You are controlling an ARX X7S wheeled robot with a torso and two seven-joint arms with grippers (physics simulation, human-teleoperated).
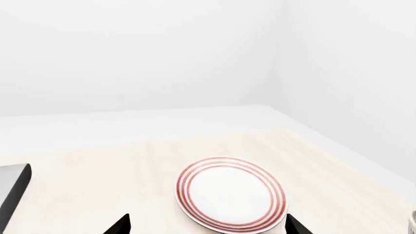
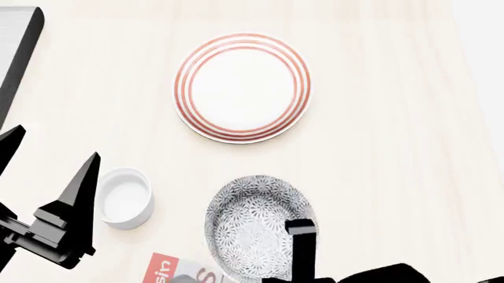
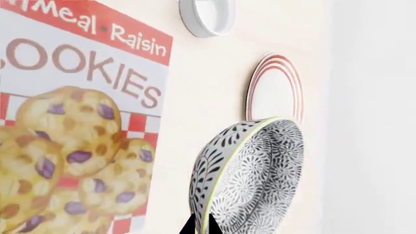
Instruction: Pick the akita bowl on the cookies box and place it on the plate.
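Akita bowl (image 2: 256, 227) sits in the near part of the head view, between plate (image 2: 242, 87) and cookies box (image 2: 177, 271). Deep, round, white ground w/ dense grey-black floral speckle inside and out; rt wrist view shows larger leaf-like strokes on the outer wall and a thin pale yellowish rim edge. Bowl looks lifted clear of the box, overlapping only its corner in the head view; whether it touches the table I can't tell from these angles.

Rt gripper (image 2: 299, 236): one black finger lies inside the bowl against the near-right wall; in the rt wrist view two dark tips straddle the rim (image 3: 198, 225), so jaws are pinching the bowl wall.

Lt gripper (image 2: 47, 171): two black pointed fingers spread wide w/ nothing between them, over the table (image 2: 393, 118) at left, just beside a small plain white cup (image 2: 124, 196). Lt wrist view shows both tips apart w/ the plate ahead of them.

Plate: shallow, white, thin red concentric rings at rim, nothing on it, well apart from bowl.

Box: red-and-white, lettered "COOKIES" and "Raisin", cookie pic on the face; lies flat. Dark grey slab (image 2: 16, 47) at far-left table edge, ID unclear.
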